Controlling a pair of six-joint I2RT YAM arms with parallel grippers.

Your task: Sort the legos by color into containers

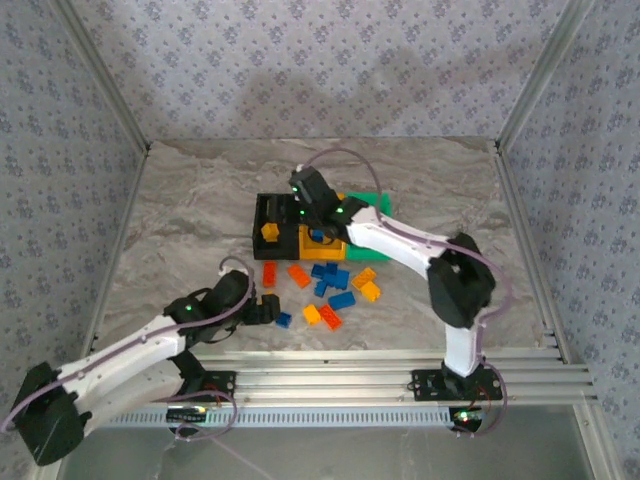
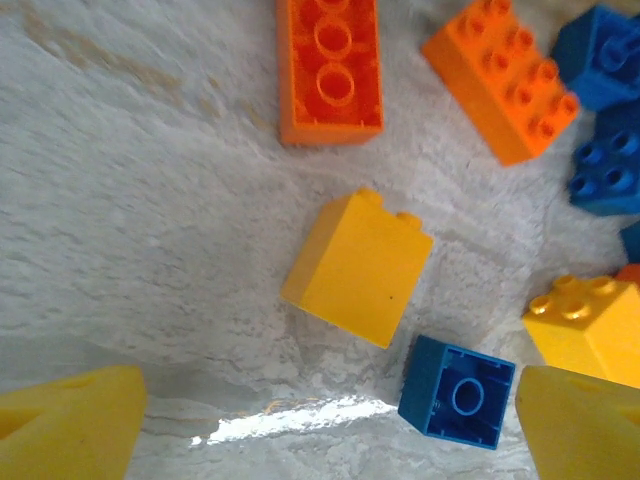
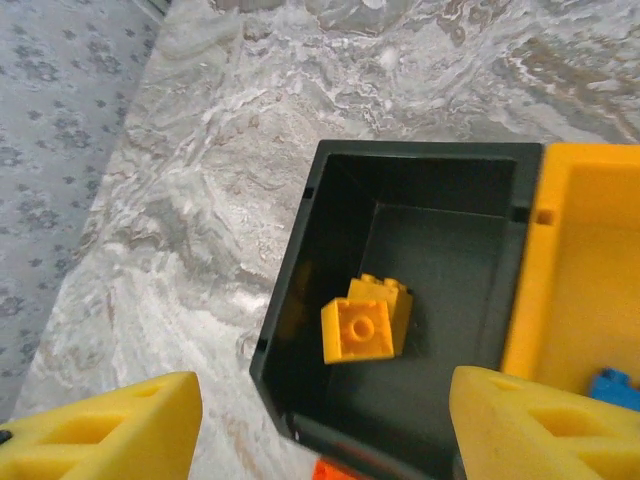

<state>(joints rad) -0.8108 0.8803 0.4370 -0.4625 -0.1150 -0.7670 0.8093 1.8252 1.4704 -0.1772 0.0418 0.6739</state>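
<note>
In the top view the green bin (image 1: 372, 199) is partly tucked behind the right arm (image 1: 400, 242), with strips peeking out above and below. The yellow-orange bin (image 1: 303, 244) sits largely under the right gripper (image 1: 320, 232), but a blue brick inside can be made out there.

Left wrist cam: the long red-orange brick (image 2: 330, 65) gets chopped by the top edge, and the blue bricks (image 2: 605, 50) and a yellow brick (image 2: 585, 335) run off the right side.

Right wrist cam: the yellow-orange bin is cut by the right edge, and a blue lego (image 3: 612, 385) in it is half hidden behind a finger pad (image 3: 545, 425). The red-orange sliver (image 3: 335, 470) at the bottom edge is too cropped to tell.
</note>
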